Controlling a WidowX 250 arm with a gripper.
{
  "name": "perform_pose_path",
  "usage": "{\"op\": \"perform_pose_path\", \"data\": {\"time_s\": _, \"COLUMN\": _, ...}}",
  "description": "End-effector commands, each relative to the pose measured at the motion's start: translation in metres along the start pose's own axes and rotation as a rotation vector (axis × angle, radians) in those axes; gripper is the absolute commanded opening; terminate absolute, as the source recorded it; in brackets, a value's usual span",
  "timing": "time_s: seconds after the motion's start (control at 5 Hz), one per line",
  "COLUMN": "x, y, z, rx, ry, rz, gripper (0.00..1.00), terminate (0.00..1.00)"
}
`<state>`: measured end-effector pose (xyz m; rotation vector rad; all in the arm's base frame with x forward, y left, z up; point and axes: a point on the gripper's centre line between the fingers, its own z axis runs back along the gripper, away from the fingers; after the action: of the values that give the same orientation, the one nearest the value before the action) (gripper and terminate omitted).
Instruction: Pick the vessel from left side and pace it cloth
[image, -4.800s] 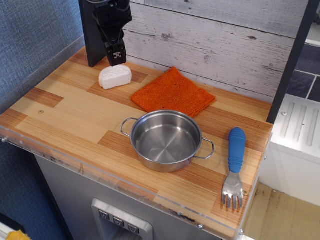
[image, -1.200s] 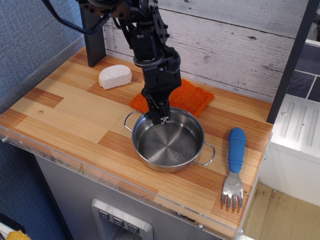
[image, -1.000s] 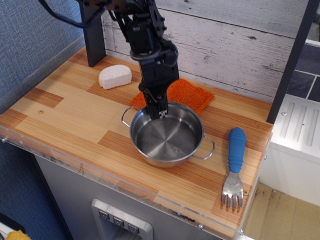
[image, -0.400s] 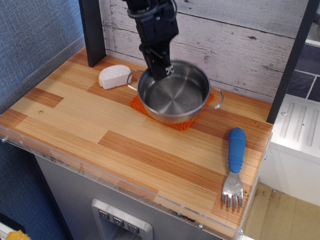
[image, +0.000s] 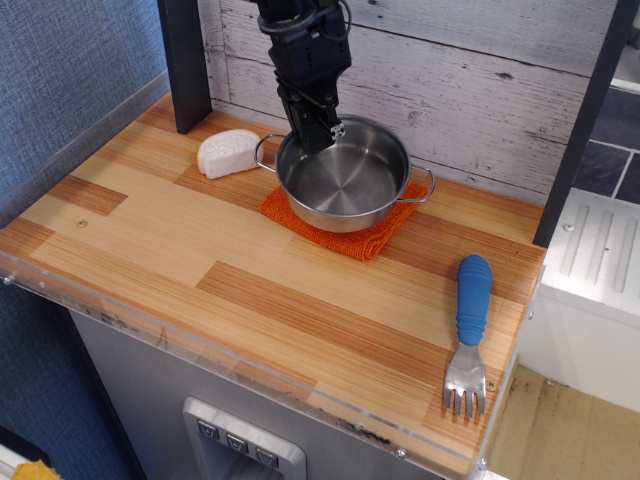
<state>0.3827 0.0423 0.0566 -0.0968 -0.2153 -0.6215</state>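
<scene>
The vessel (image: 345, 185) is a small shiny steel pot with two wire loop handles. It hangs just above the orange cloth (image: 355, 235), which shows only at its front and right edges. My gripper (image: 322, 133) comes down from above and is shut on the vessel's rear left rim, one finger inside the pot and one outside.
A white rounded lump (image: 229, 153) lies left of the pot. A blue-handled fork (image: 469, 329) lies at the right front. A dark post (image: 184, 55) stands at the back left, and a wooden plank wall (image: 480, 80) runs behind. The table's front edge (image: 250, 370) has a clear plastic lip.
My gripper closed on the pot's rim at the table's middle, lifted it and carried it back over the cloth. Now the pot is lower and hangs just above the cloth.
</scene>
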Motion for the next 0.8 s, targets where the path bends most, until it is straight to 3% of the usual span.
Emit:
{"op": "perform_pose_path", "data": {"time_s": 0.0, "x": 0.003, "y": 0.021, "z": 0.003, "rx": 0.043, "ry": 0.002, "rz": 0.029, "gripper": 0.00, "terminate": 0.00}}
{"op": "perform_pose_path", "data": {"time_s": 0.2, "x": -0.003, "y": 0.023, "z": 0.000, "rx": 0.034, "ry": 0.018, "rz": 0.080, "gripper": 1.00, "terminate": 0.00}}
{"op": "perform_pose_path", "data": {"time_s": 0.6, "x": -0.010, "y": 0.017, "z": 0.006, "rx": 0.065, "ry": 0.023, "rz": 0.115, "gripper": 1.00, "terminate": 0.00}}
